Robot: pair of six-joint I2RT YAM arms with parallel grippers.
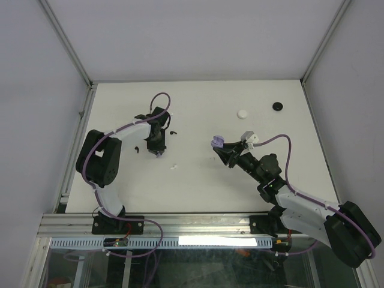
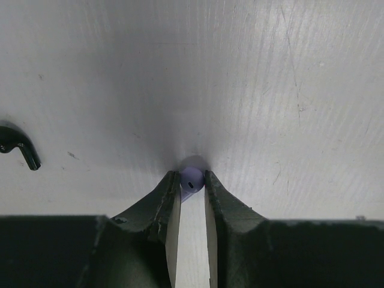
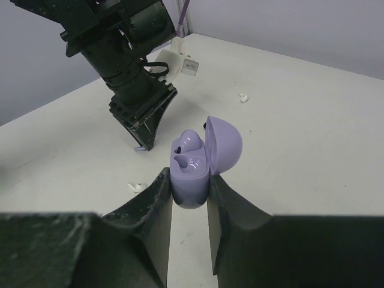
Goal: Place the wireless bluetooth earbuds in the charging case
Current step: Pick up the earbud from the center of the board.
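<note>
In the left wrist view a small purple earbud rests on the white table, and my left gripper is closing on it, both fingertips at its sides. From above, that gripper points down at the table left of centre. My right gripper is shut on the purple charging case, lid open to the back. One purple earbud appears to sit in the case's far socket. The case hangs right of centre, apart from the left gripper.
Black earbuds lie on either side of the left gripper, one showing as the black earbud. White earbuds lie on the table. A white puck and a black puck stand at the back right.
</note>
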